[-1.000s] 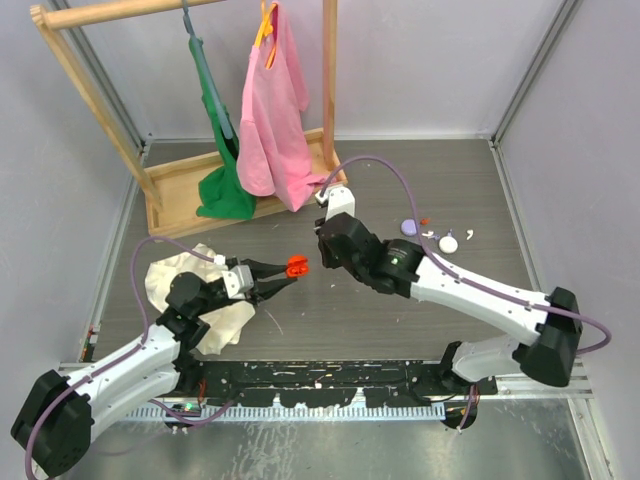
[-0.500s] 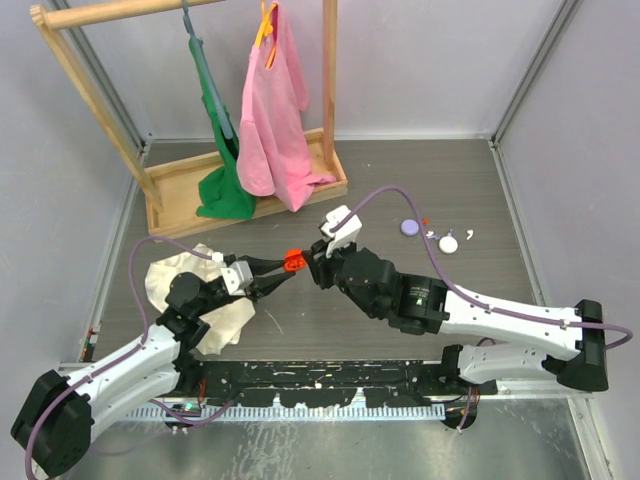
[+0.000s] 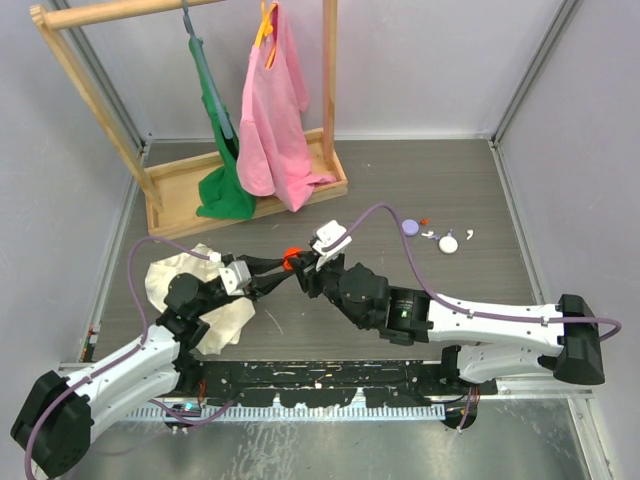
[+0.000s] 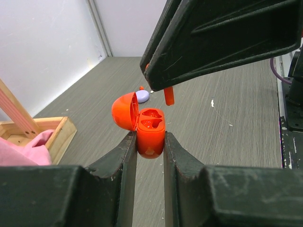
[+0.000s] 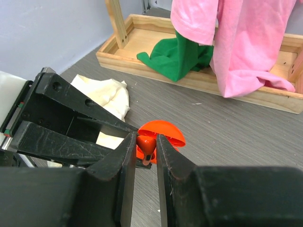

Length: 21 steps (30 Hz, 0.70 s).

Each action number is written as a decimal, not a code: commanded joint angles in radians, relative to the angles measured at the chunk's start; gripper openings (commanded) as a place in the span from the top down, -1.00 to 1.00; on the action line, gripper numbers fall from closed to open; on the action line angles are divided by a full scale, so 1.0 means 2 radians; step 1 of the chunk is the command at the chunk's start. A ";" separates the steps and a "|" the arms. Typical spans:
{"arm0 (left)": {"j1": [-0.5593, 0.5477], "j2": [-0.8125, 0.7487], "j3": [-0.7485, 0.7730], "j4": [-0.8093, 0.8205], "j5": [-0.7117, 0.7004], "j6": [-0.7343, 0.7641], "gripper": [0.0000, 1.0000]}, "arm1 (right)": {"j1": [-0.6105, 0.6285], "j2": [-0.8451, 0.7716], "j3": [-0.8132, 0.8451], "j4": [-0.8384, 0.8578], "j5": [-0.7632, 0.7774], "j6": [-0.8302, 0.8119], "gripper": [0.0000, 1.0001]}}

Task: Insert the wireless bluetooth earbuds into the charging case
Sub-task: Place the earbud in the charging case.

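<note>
My left gripper [image 4: 150, 142] is shut on a red-orange charging case [image 4: 150, 132] and holds it above the table with its lid [image 4: 124, 111] hinged open and two empty wells showing. My right gripper [image 5: 146, 139] is shut on a small red-orange earbud [image 5: 147, 153], stem down, just above the open case [image 3: 291, 256]. The earbud's stem [image 4: 168, 96] hangs a little above the wells. A pale-lavender round case [image 3: 410, 227] and tiny white earbuds [image 3: 468, 236] lie on the table at the back right, far from both grippers.
A wooden clothes rack [image 3: 170, 190] with a pink garment [image 3: 272, 120] and a green one [image 3: 225, 190] stands at the back left. A cream cloth [image 3: 175, 275] lies under the left arm. A white round piece [image 3: 448, 243] lies by the white earbuds.
My right gripper has moved left and up, from beside the red-orange case to just above its open wells. My left gripper has held the case almost still.
</note>
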 commanded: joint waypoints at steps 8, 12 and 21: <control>-0.002 -0.011 -0.001 0.048 0.002 -0.011 1.00 | 0.005 0.023 -0.015 0.099 0.011 -0.013 0.63; -0.002 -0.013 -0.001 0.049 0.003 -0.014 0.99 | 0.005 0.026 -0.024 0.110 0.018 -0.017 0.63; -0.002 -0.019 -0.004 0.050 0.001 -0.018 1.00 | 0.006 0.018 -0.039 0.114 0.033 -0.017 0.63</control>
